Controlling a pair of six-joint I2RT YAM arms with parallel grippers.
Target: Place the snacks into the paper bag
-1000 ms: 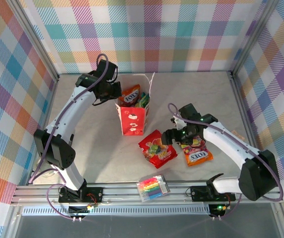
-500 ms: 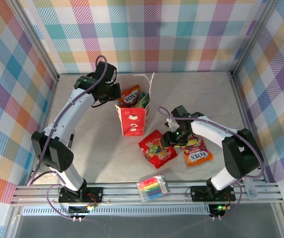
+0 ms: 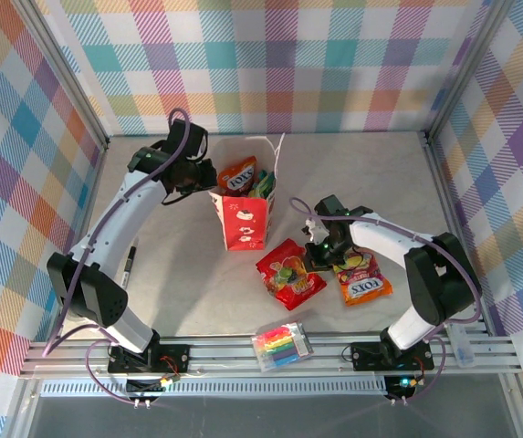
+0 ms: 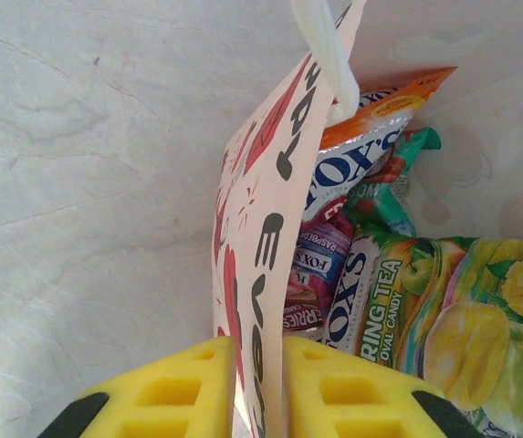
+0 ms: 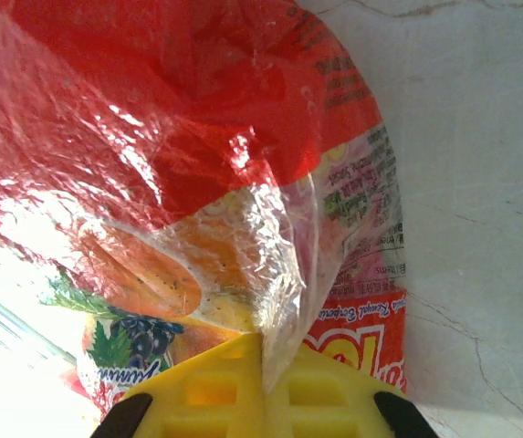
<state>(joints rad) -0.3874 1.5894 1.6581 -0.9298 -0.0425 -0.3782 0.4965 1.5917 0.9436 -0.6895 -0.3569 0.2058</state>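
Top external view: I note a marker pack [image 3: 282,346] at the near edge and a black pen [image 3: 130,265] beside the left arm, both well apart from the bag. The paper bag [image 3: 243,219], white and red, stands upright mid-table. The left gripper [image 4: 259,388] is slightly open around the bag's wall. The right gripper [image 5: 263,379] pinches the glossy red pouch [image 3: 289,273] near the bag's front. Count: four pouches [image 4: 444,319] bagged, two on the table, one being the orange-red pouch [image 3: 363,282].

Cropped in the left wrist view: left fingers [image 4: 179,392] at the bottom edge, handle [image 4: 320,46] at the top, yellow-green pouch [image 4: 462,319] at the right. Cannot see the left parts of the purple pouch [image 4: 320,260] and orange pouch [image 4: 375,123] behind the bag [image 4: 266,228] wall. Cropped top and left in the right wrist view: red pouch [image 5: 151,119], print washed out by glare. Cannot make out detail on the pen [image 3: 130,263] from above; too small.
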